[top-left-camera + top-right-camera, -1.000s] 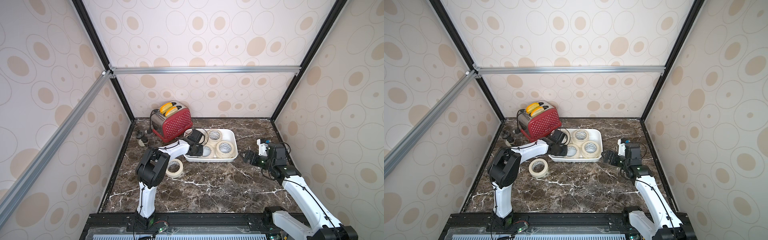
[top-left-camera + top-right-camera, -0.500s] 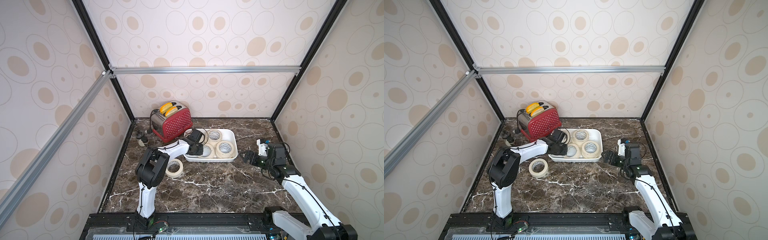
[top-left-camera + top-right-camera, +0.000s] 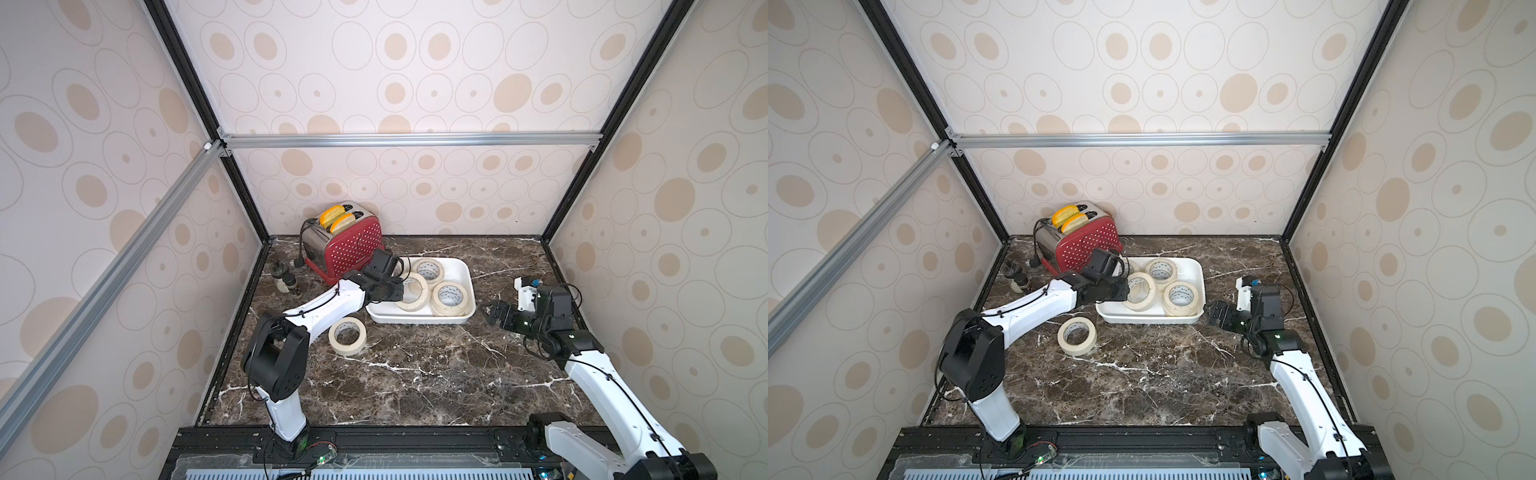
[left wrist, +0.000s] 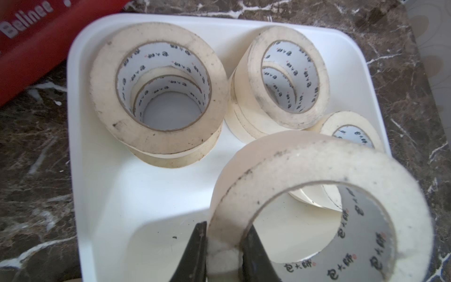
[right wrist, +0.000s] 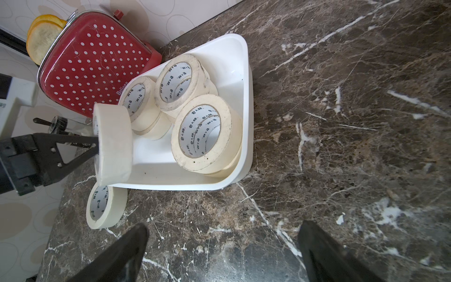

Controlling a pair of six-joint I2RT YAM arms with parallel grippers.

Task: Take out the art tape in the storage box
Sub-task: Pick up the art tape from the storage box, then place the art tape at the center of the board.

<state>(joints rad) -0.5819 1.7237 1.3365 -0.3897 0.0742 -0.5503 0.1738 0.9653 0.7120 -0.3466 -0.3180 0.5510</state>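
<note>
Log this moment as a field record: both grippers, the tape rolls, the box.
left gripper: shut on the wall of the held roll, one finger inside the ring
held roll: on edge, above the storage box
right gripper: open, empty, over the table beside the storage box
loose roll: lying on the table, outside the storage box
stacked rolls: three stacks inside the storage box
</note>
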